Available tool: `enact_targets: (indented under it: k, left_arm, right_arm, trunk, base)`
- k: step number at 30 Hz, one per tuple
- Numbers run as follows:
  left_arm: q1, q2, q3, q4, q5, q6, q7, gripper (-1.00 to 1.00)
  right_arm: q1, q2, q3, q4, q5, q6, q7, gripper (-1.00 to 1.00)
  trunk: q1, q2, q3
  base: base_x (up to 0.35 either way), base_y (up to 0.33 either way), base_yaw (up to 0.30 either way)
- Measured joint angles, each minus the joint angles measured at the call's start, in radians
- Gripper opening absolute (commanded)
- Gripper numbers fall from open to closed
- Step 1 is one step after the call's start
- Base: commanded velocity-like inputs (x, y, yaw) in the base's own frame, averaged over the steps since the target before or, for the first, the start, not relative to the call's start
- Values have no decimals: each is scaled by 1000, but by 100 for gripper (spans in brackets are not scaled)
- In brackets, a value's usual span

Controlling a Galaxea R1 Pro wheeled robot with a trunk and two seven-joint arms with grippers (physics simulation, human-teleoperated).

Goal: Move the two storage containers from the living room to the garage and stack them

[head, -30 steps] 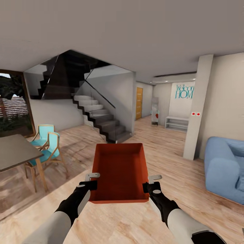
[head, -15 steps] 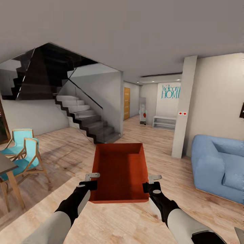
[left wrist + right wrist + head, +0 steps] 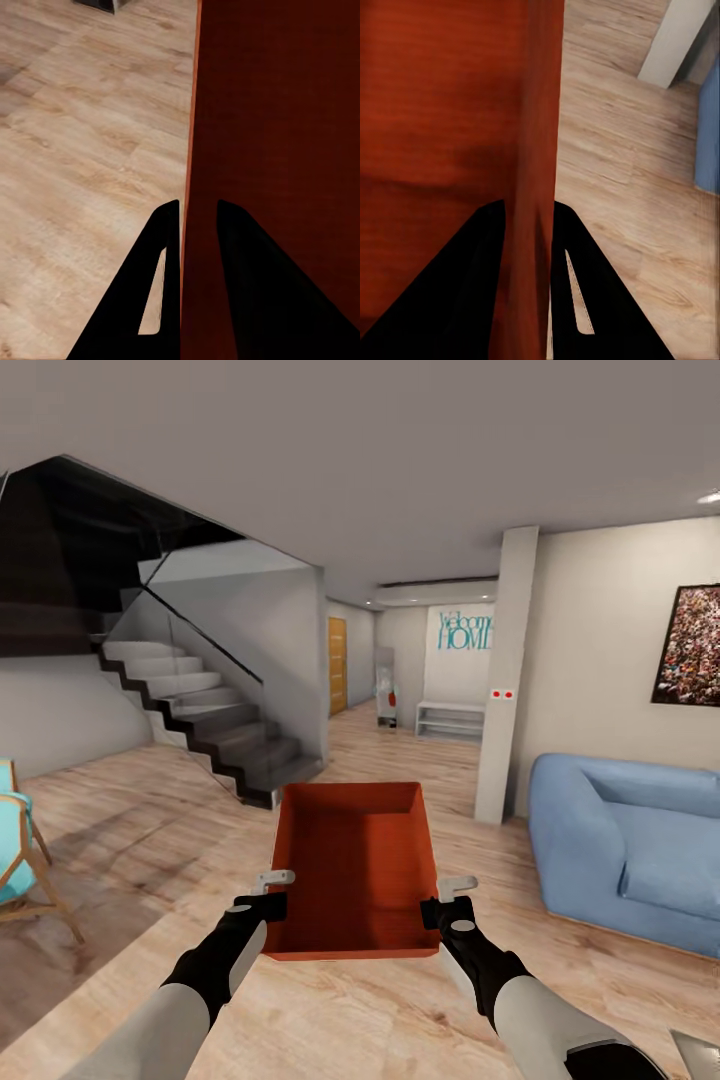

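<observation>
Wood planks run past the stairs [image 3: 220, 730] and sofa [image 3: 630, 840] toward a far door [image 3: 337, 665]. You carry the bin [image 3: 352, 865] out front, level, over the floor. Left gripper [image 3: 268, 893] pinches its left wall, right gripper [image 3: 450, 898] its right wall (each pair of fingers straddling the rim). It looks stiff, light and smooth-walled, so keep both pinches firm and even.

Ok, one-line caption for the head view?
Both arms carry a red-orange storage container by its side walls over the living room's wood floor.

blue sofa [image 3: 630, 850] cut off, chair [image 3: 20, 860] cropped
</observation>
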Motion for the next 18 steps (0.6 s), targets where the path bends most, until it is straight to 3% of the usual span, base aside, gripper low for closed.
enact_targets:
  k: [13,18]
  left_arm:
    - [0,0,0,-1,-1,1,0,-100]
    - [0,0,1,-2,-1,2,0,-100]
  right_arm:
    - [0,0,0,0,0,0,0,-100]
    - [0,0,0,0,0,0,0,-100]
  trunk:
    - [0,0,0]
    - [0,0,0]
  base:
    - [323,14,-244]
    - [323,0,-92]
